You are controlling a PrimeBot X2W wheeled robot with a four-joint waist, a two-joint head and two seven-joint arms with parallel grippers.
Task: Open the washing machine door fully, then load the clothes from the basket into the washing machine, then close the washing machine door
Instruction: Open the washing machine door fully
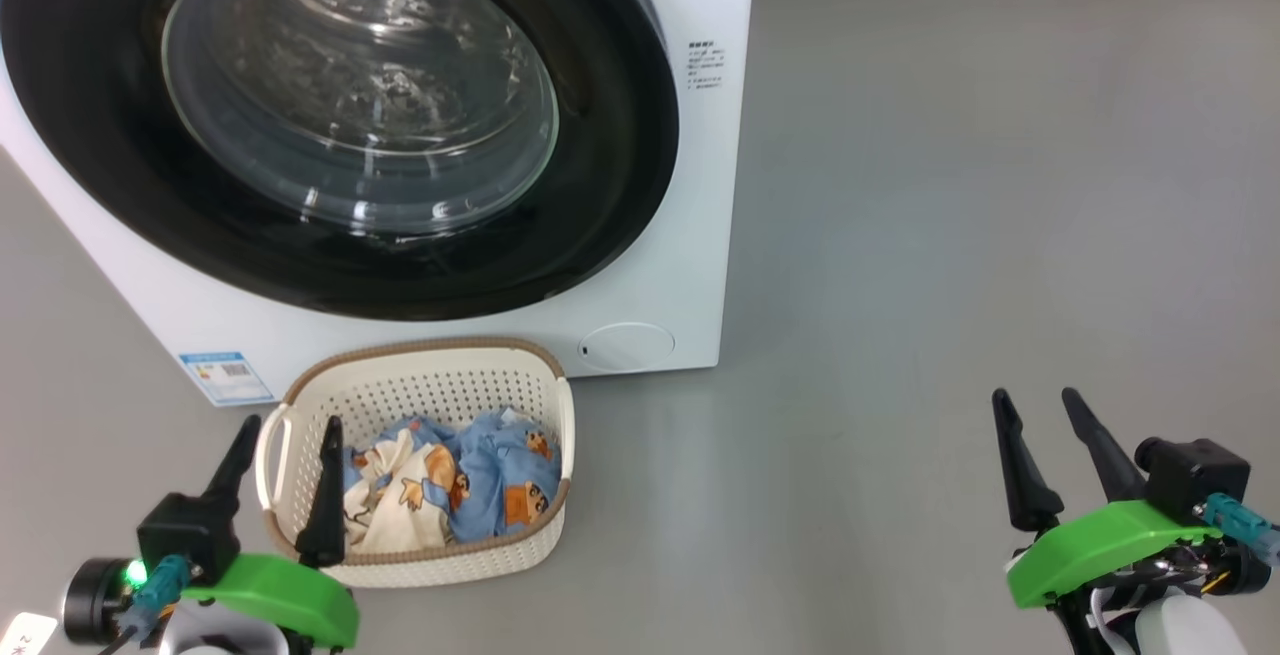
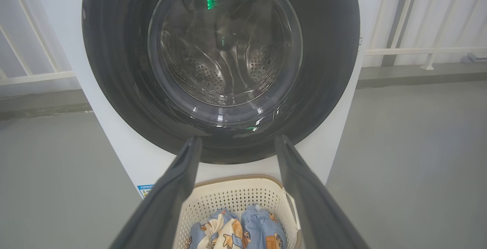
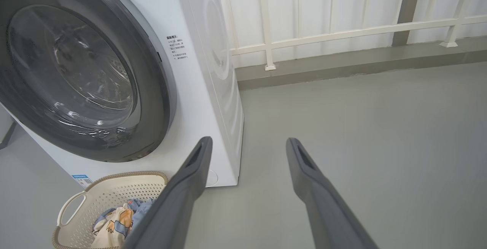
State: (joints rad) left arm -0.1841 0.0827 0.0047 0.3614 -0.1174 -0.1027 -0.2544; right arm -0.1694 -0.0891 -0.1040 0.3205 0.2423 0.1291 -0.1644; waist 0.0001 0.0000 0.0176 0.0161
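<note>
Grey floor [image 1: 950, 235] lies bare around the washing machine [image 1: 700, 235]. Nearest, well in front of the machine, the left gripper [image 1: 290, 422] and the right gripper [image 1: 1033, 395] both hang with fingers spread wide, holding nothing; the right one is off past the machine's corner. Just before the machine's foot sits the basket [image 1: 420, 347], with the clothes [image 1: 470, 485] bundled inside. Beyond it, the door [image 1: 620, 135] lies shut against the machine's front. Opening comes first. I'd judge a finger should hook behind the black rim's edge, then pull along the door's own arc, swinging it wide and passing above the basket.
</note>
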